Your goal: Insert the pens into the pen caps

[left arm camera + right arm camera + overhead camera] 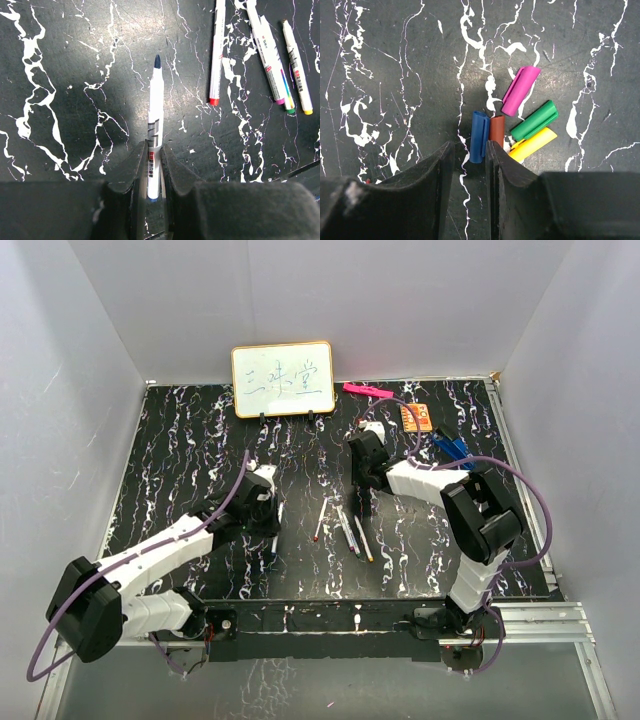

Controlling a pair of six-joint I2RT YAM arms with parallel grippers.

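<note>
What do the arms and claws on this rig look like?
The left arm and right arm have white shells between bulky black joints. A thin purple cable loops beside each: left cable, right cable. The left claw and right claw each have two matte black, wedge-shaped fingers. No markings are legible.

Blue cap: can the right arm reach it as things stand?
Probably yes. The open right end effector straddles one end of the blue cap; the red-brown cap touching it may crowd one finger.
</note>
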